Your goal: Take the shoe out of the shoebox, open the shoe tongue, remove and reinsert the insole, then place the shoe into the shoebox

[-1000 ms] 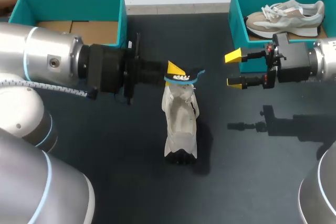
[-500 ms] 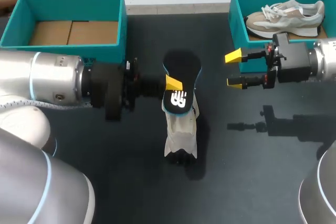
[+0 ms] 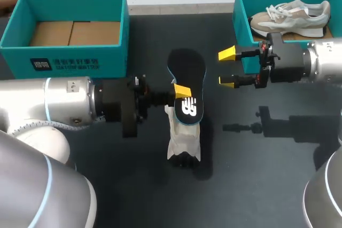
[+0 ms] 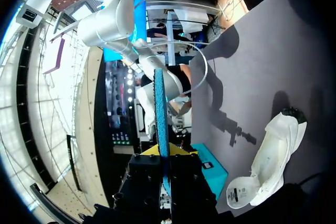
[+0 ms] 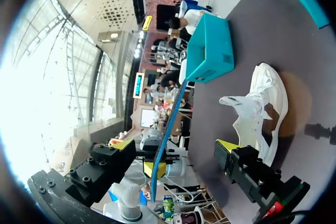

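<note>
Insole [image 3: 187, 81], black with a teal rim, is up off the table, pinched at one long edge between the yellow tips of the left gripper [image 3: 183, 90]. It looks thin, light and floppy, so I judge it will bow or slip under a narrow grip; a hold across its width near the printed end seems safest. At its six o'clock lies the white shoe [image 3: 183, 140], soft and slumped, likely to shift when pushed; whether the two touch I cannot tell. Right gripper [image 3: 227, 68] hovers at the shoe's two o'clock, fingers spread, holding nothing. Empty teal shoebox [image 3: 69, 57] sits at ten o'clock; a second box [image 3: 241, 30] at two o'clock holds another shoe [image 3: 291, 17]
</note>
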`<act>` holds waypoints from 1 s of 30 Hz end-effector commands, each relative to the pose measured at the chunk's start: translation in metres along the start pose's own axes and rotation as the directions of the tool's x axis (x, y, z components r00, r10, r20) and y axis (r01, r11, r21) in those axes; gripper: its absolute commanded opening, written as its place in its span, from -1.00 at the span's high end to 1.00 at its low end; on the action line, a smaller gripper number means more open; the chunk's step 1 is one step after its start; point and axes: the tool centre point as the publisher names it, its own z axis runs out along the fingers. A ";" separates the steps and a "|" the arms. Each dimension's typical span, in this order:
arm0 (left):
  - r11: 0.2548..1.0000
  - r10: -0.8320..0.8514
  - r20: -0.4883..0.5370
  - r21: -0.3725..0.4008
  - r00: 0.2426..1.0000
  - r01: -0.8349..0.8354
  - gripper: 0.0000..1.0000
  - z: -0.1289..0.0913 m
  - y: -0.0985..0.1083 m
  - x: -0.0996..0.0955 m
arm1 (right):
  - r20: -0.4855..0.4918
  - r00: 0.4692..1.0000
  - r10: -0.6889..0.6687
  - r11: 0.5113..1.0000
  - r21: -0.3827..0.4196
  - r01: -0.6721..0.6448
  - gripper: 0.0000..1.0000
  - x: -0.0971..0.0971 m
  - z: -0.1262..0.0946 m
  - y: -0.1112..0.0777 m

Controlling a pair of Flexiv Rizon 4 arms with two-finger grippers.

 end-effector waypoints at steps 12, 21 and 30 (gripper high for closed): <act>0.994 0.109 0.017 0.003 0.994 -0.109 1.00 0.041 0.018 0.020 | -0.051 0.999 0.015 0.997 0.071 -0.011 -0.16 0.004 0.031 0.008; 0.993 0.112 0.018 0.020 0.994 -0.112 1.00 0.044 0.017 0.019 | -0.063 0.998 0.025 0.998 0.062 -0.022 0.26 0.000 0.033 0.005; 0.995 0.094 0.020 0.030 0.995 -0.094 1.00 0.041 0.008 0.025 | -0.069 0.997 0.019 0.998 0.057 -0.015 0.95 -0.002 0.030 0.009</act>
